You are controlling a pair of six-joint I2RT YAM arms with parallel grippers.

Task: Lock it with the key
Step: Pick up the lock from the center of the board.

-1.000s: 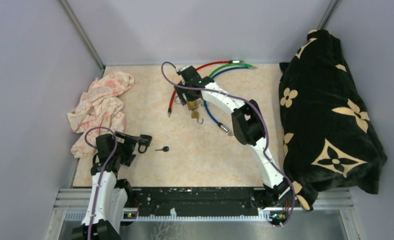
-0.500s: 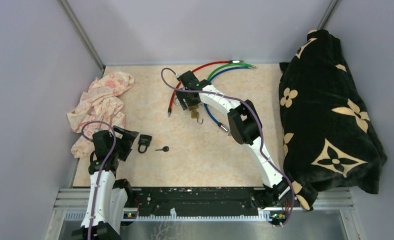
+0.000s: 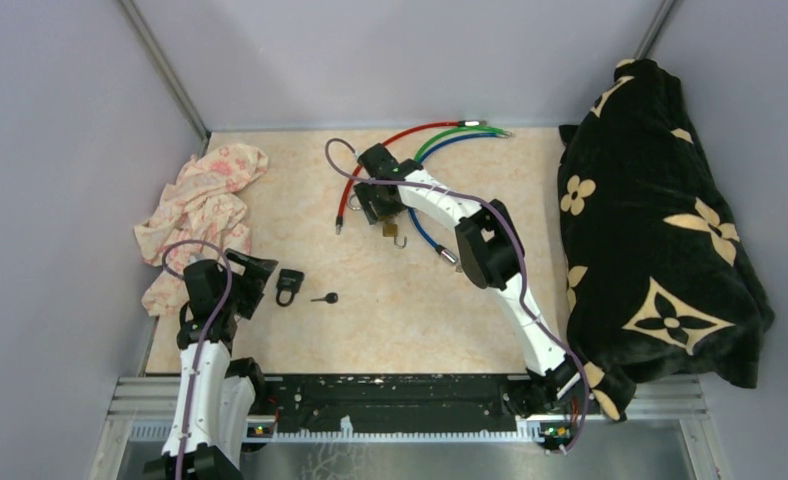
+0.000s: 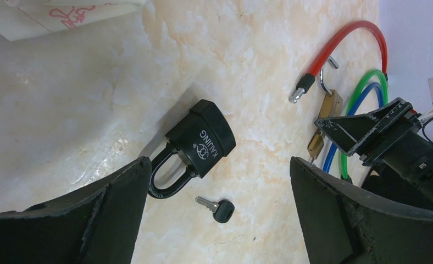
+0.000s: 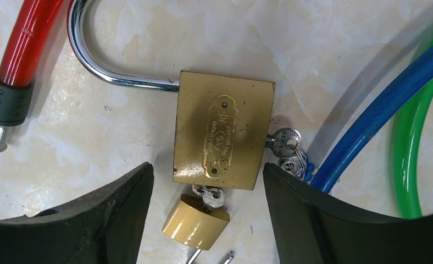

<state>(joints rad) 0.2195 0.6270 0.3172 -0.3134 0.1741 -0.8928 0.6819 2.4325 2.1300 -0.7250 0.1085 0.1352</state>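
A black padlock [image 4: 200,142] lies flat on the marble table, shackle toward my left gripper [image 4: 218,181]. That gripper is open and holds nothing. A small black-headed key [image 4: 217,207] lies loose just past the lock; from above, the padlock [image 3: 289,285] and key [image 3: 324,298] sit right of the left gripper [image 3: 258,282]. My right gripper [image 5: 207,169] hangs open over a large brass padlock [image 5: 223,137] with an open chrome shackle and keys [image 5: 284,144] in its base. Its fingers flank the body. A small brass padlock [image 5: 196,223] lies beside it.
Red [image 5: 25,49], blue [image 5: 379,104] and green [image 5: 409,165] cables curve around the brass locks. A floral cloth [image 3: 202,215] is bunched at the left wall. A black flower-patterned cushion [image 3: 660,230] fills the right side.
My left gripper has risen a little; the black padlock still lies on the table. My right gripper's jaws have narrowed a little above the brass padlock.
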